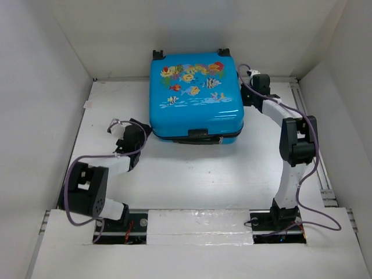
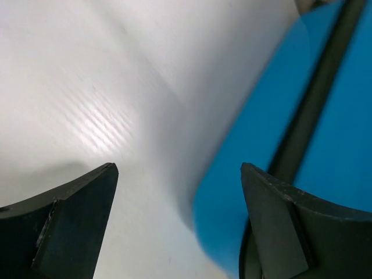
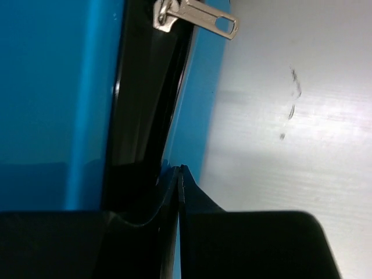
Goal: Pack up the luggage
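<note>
Lying flat, luggage, wheels farthest

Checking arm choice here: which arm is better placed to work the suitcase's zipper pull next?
Right, probably. The right gripper, shut, sits at the zip seam of the luggage with the zipper pull just ahead. The left gripper stands open at a corner, no pull in its view.

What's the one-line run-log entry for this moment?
luggage: lid down, print up | left jaws: open, beside its near-left corner | right jaws: shut, at right-side seam near zipper pull
</note>
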{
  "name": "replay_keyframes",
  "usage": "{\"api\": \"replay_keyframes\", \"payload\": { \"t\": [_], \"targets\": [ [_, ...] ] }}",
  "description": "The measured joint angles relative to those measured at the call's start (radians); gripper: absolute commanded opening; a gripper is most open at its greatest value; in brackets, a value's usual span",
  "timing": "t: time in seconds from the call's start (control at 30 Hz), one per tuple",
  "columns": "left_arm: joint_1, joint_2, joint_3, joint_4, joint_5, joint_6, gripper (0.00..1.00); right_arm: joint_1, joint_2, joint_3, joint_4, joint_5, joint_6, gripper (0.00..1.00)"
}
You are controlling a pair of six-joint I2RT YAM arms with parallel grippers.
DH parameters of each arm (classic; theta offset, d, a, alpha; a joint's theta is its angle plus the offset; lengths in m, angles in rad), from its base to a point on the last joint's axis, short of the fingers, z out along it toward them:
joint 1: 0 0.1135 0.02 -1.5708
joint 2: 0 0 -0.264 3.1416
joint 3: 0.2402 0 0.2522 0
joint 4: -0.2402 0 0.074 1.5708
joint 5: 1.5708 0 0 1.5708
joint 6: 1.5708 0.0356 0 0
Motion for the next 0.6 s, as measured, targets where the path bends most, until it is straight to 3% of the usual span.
{"api": "replay_keyframes", "payload": {
  "t": [0.23,0.33,0.47,0.6],
  "targets": [
    [-0.223,-0.163,-0.108,-0.037,-0.227,-0.001,0.82,-0.001,0.062,0.098,-0.024,-0.022,-0.113,0.09],
    [-0.363,-0.174,-0.132,-0.098,-0.185,0.006,0.82,-0.003,0.062,0.097,-0.026,-0.047,-0.137,0.1],
    [-0.607,-0.227,-0.114,-0.093,-0.075,0.003,0.83,0.008,-0.017,-0.064,-0.006,-0.136,-0.103,0.15],
    [-0.62,-0.538,-0.116,-0.155,-0.22,0.033,0.87,0.013,-0.09,-0.266,0.008,-0.243,-0.001,0.2]
  ]
}}
